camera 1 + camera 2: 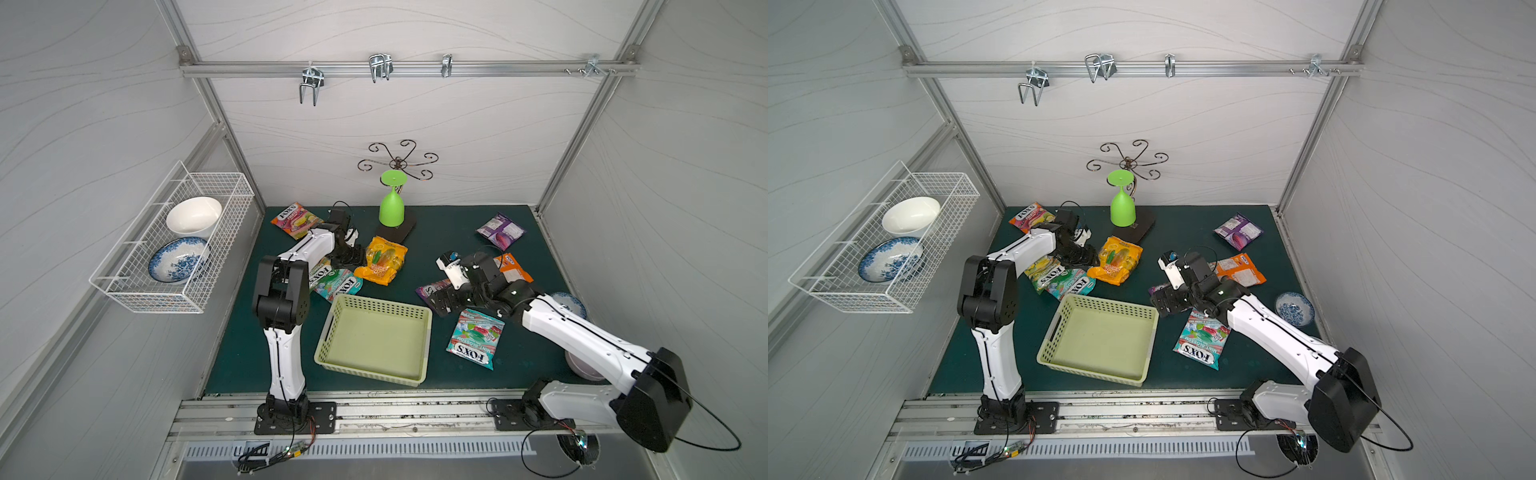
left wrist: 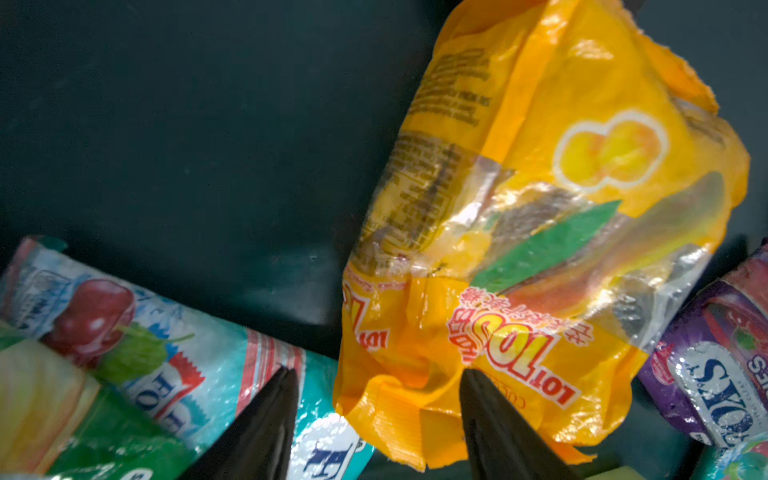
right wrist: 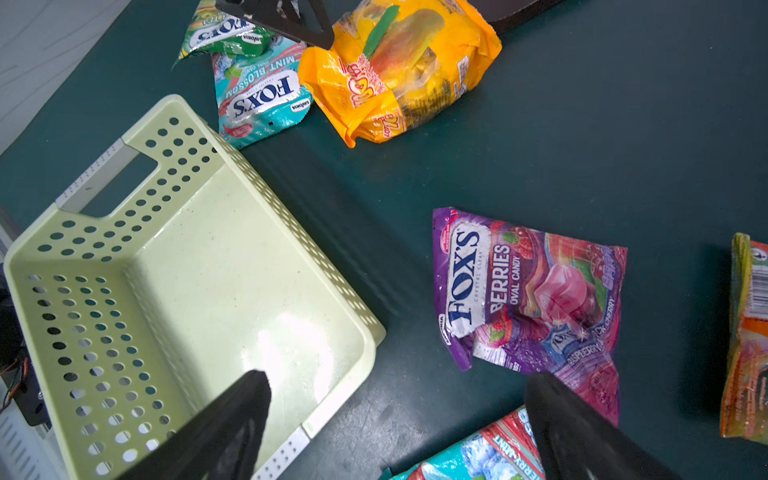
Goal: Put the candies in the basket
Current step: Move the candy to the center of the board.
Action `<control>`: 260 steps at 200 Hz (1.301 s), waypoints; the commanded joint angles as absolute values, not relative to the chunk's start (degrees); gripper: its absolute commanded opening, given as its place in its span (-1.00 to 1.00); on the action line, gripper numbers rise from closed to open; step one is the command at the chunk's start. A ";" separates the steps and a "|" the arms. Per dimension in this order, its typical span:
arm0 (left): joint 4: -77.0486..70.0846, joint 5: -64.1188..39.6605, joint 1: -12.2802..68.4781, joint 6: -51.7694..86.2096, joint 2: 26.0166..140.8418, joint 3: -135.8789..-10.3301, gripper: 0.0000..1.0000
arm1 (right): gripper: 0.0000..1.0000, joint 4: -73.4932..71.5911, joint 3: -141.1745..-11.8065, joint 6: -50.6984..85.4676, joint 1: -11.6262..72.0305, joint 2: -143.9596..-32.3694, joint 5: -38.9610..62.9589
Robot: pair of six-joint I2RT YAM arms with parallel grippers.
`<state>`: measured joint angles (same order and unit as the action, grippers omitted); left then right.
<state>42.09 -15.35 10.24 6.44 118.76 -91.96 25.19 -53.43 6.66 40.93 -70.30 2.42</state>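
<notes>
The left claw (image 2: 378,371) is standing open astride one end of the yellow candy bag (image 2: 540,187); the right claw (image 3: 399,419) is hovering wide open between the basket (image 3: 83,257) and the purple candy bag (image 3: 528,299) on the desk (image 3: 582,145).

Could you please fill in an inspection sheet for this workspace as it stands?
Surface: green mat, flat, no spills seen.
Job's things: basket empty; candies all on the mat around it.
Clutter: upturned green cup on a stand; patterned dish on the mat.
Grippers: left gripper open astride an end of the yellow bag; right gripper open between basket and purple bag.
Cables: loose wires at the arm bases, off the mat.
Surroundings: wall rack holds two bowls; hooks on the rail.
</notes>
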 commanded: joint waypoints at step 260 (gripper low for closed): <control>42.73 -1.85 -4.57 6.27 113.19 -86.23 -1.00 | 0.98 28.65 -60.29 5.80 49.70 -74.91 -0.54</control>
